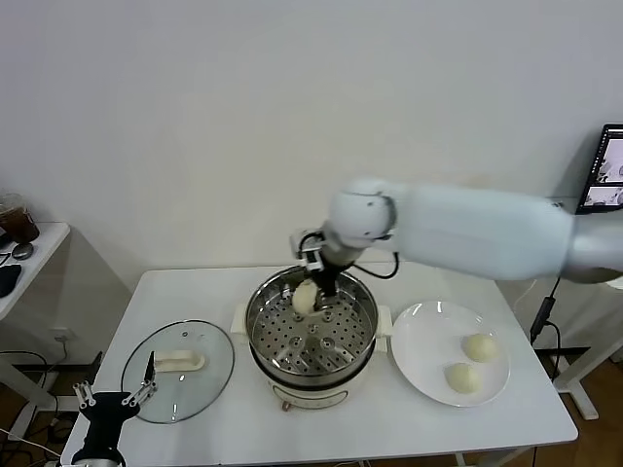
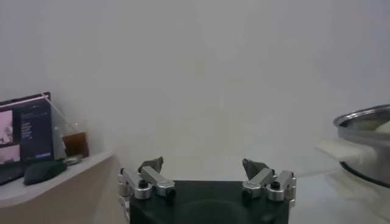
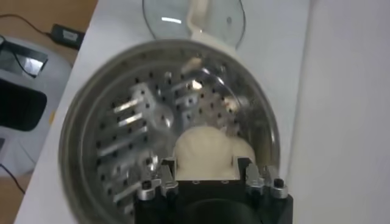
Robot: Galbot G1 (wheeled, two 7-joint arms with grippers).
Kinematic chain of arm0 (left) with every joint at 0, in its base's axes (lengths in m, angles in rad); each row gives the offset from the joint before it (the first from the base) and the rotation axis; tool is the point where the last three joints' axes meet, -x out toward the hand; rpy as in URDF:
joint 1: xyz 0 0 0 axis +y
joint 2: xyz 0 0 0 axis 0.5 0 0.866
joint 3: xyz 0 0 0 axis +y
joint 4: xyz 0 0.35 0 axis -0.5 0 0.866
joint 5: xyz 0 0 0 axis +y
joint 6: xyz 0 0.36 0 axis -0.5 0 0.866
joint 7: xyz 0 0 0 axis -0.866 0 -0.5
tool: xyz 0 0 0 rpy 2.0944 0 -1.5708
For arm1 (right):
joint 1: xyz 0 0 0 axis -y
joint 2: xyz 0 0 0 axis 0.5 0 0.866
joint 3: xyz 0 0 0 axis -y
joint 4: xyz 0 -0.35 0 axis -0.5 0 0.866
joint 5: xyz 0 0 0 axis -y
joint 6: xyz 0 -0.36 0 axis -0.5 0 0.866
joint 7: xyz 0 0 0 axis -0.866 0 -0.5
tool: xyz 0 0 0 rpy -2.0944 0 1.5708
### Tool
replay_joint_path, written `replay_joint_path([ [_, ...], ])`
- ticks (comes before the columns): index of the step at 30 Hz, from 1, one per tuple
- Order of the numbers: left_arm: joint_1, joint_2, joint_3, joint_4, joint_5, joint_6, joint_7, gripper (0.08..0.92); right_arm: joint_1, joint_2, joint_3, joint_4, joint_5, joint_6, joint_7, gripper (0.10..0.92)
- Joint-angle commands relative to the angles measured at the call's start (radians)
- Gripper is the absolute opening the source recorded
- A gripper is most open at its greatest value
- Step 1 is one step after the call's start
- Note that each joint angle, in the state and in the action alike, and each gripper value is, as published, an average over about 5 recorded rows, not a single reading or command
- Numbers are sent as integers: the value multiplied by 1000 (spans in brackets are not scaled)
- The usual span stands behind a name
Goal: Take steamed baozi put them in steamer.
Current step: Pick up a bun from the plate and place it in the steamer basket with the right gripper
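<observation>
The steamer [image 1: 362, 326] is a shiny steel pot with a perforated tray, standing at the table's middle. My right gripper [image 1: 313, 284] reaches into it from the right and is shut on a pale baozi [image 1: 305, 299], held just above the tray near the pot's far wall. In the right wrist view the baozi [image 3: 204, 149] fills the gap between the fingers of my right gripper [image 3: 206, 165], over the steamer's tray [image 3: 122, 134]. Two more baozi [image 1: 480, 346] [image 1: 462, 377] lie on the white plate [image 1: 428, 336]. My left gripper [image 1: 117, 397] is open and idle at the table's front left.
The glass lid [image 1: 195, 389] with its white handle lies flat left of the steamer, close to my left gripper. The steamer's rim [image 2: 365, 122] shows far off in the left wrist view. A side table with a cup [image 1: 18, 222] stands to the left.
</observation>
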Motion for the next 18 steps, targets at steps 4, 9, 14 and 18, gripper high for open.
replay_joint_path([
  [4,0,0,-4,3,-6,3,1,823,-184,173,20,-178,-7,-77,60,585],
  [9,-2,2,-7,9,-9,3,1,823,-196,178,29,-196,-14,-76,61,585],
  [14,-4,1,-5,11,-8,2,2,823,-193,194,37,-211,-17,-76,61,585],
  [18,-5,1,-6,10,-9,2,2,823,-189,206,40,-224,-26,-76,58,588],
])
